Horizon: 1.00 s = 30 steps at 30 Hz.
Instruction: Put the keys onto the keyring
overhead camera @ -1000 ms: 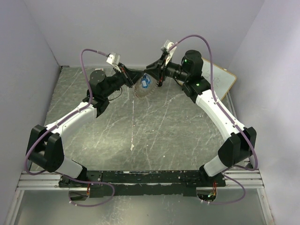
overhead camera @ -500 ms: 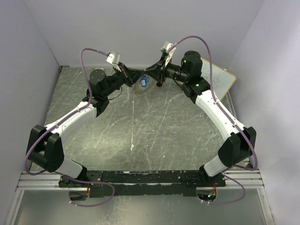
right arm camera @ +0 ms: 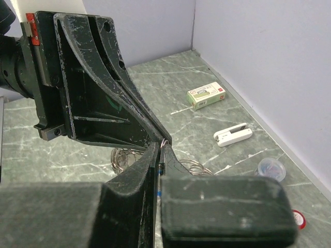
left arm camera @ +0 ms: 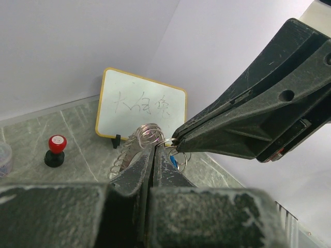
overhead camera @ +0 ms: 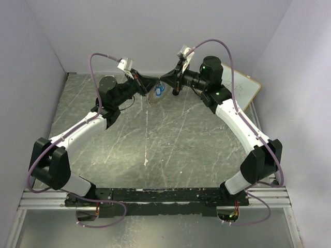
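The keyring (overhead camera: 153,96), a grey metal ring fringed with small coils, hangs in the air at the back of the table. My left gripper (overhead camera: 153,87) is shut on its rim; its coils (left arm camera: 148,133) show above my closed fingertips (left arm camera: 153,148). My right gripper (overhead camera: 163,83) meets it tip to tip and is shut on the small wire loop of a blue key (overhead camera: 161,89). The key (left arm camera: 175,161) hangs just under the right fingers (left arm camera: 243,111). In the right wrist view the jaws (right arm camera: 161,145) pinch the loop, and a blue sliver shows between them. I see only one key.
A small whiteboard (left arm camera: 139,111) leans at the back right (overhead camera: 243,88). A red-and-black knob (left arm camera: 56,150) and a clear cup (right arm camera: 271,168) stand on the table. A small box (right arm camera: 206,95) and a white clip (right arm camera: 232,135) lie near the back wall.
The right gripper has come down slightly, while the left gripper and the keyring have stayed where they were.
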### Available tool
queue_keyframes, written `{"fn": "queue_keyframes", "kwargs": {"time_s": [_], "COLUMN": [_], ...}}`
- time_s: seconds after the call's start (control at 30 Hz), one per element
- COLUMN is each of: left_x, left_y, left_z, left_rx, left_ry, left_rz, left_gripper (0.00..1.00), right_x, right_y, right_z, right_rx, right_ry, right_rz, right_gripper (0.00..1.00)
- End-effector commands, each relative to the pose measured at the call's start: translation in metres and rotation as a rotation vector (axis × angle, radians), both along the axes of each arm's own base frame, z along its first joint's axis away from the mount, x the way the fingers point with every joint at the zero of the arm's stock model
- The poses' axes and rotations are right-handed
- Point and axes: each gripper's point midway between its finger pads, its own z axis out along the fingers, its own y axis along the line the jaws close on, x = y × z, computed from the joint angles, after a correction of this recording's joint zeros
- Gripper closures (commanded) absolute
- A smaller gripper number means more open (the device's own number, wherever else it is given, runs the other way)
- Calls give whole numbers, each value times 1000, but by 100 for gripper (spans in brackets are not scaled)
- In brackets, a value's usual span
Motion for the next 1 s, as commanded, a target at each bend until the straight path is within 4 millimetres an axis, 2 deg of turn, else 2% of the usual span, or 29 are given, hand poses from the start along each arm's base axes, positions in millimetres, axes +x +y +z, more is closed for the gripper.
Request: {"fn": "queue_keyframes", "kwargs": {"time_s": [0.0,0.43,0.83,0.97], "left_x": [-15,-19,-19,-20], "left_y": [2,-1,-1,-3], "left_z": [52,57,52,51], "left_rx": [-64,-64,-9,0], "left_ry": [-131,-141,-142,-144], "left_rz": [-26,-40,-42,-54], "left_gripper": [93,93,93,82], "right_x": [0,4,1,1], "right_y": [4,5,-2,-3], "right_z": [-21,-32,-19,-17], "right_rx": [-28,-61,-74,-76], "right_ry": [79,105,45,37], "right_rz": [12,-2,-20,-22], "right_gripper": [100,100,100,100]}}
